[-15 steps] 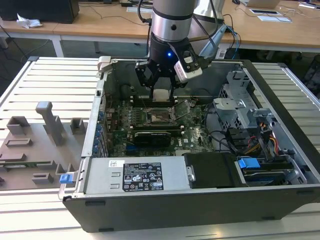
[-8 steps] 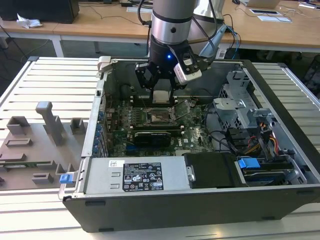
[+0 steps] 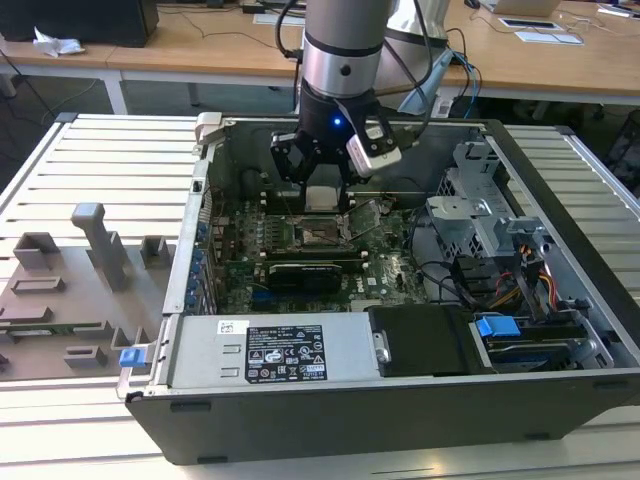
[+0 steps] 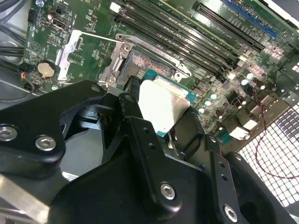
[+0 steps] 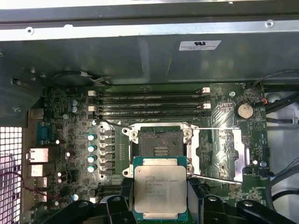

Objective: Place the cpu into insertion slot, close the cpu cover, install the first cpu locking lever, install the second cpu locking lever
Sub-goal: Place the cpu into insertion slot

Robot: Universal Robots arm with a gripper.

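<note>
My gripper (image 3: 325,190) is shut on the cpu (image 3: 325,196), a flat square chip with a pale metal face, and holds it level just above the motherboard inside the open computer case. In the first wrist view, the cpu (image 5: 160,191) sits between the black fingers (image 5: 117,206), just short of the insertion slot (image 5: 156,144), whose dark centre is bare. The cpu cover (image 5: 219,151) lies flipped open beside the slot, with thin wire levers (image 5: 216,179) swung out along it. In the second wrist view, the cpu (image 4: 163,105) overlaps one edge of the slot (image 4: 140,63).
Memory slots (image 5: 149,105) run along one side of the socket. A long black card (image 3: 310,272) lies in front of it. A grey power supply (image 3: 265,352) and drive bays with blue tabs (image 3: 498,327) line the case front and right. Grey fixtures (image 3: 95,255) stand on the table at the exterior view's left.
</note>
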